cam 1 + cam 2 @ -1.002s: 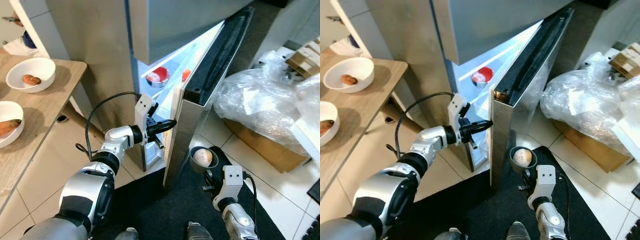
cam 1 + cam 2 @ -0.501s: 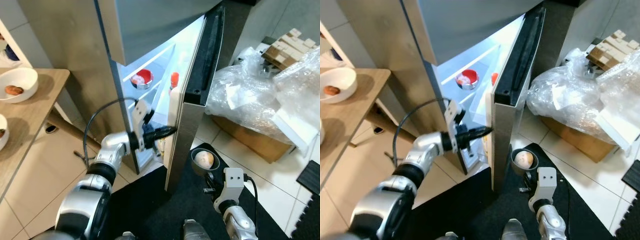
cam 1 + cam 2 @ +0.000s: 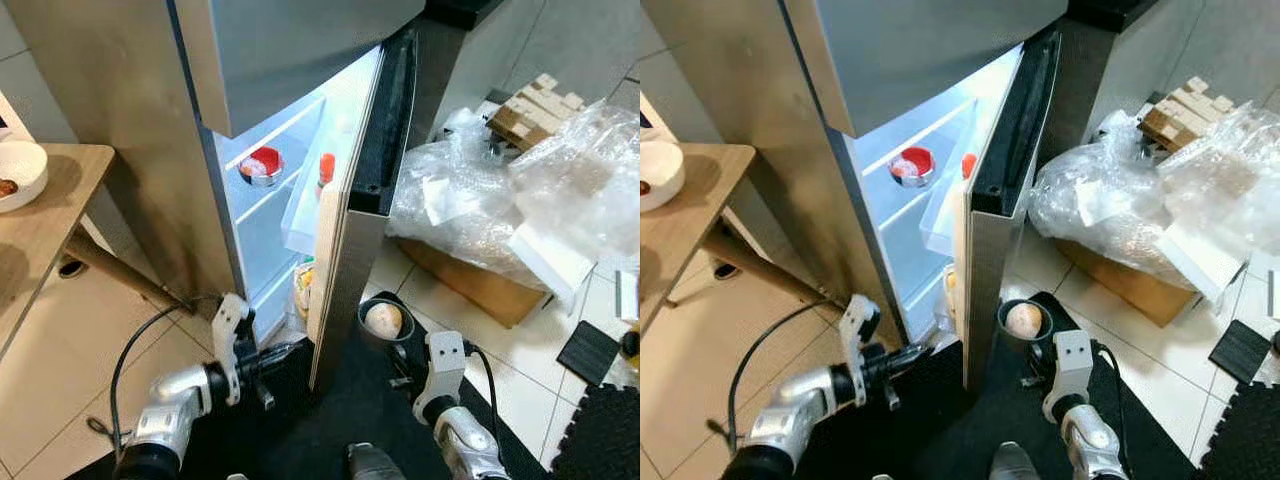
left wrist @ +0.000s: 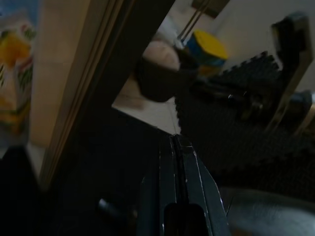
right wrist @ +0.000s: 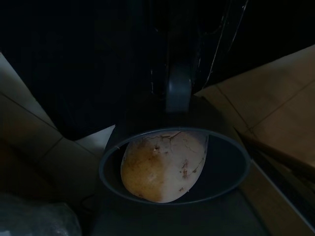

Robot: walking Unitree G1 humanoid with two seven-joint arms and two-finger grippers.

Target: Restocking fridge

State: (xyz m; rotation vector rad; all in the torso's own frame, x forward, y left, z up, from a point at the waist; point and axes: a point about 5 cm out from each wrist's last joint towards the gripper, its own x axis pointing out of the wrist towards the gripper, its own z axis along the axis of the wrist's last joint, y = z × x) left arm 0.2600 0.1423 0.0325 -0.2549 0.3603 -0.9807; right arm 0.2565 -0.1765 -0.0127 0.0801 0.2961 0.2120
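white bowl [image 3: 18, 172] cropped, carton [image 4: 15, 73] blurred

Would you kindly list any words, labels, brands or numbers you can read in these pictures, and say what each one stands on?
No text can be read in these pictures.
Carton in the lower fridge door: a yellow printed pattern, too blurred to read.
Orange-capped bottle on the door shelf: no legible label.
Red-topped container on the fridge shelf: no legible print.
Dark bowl in the right claw: plain, unmarked.

Pale tiled floor [image 3: 60, 330]; wooden table [image 3: 40, 200] on left; black mat [image 3: 600, 445]; crumpled plastic sheeting [image 3: 520, 190] right.
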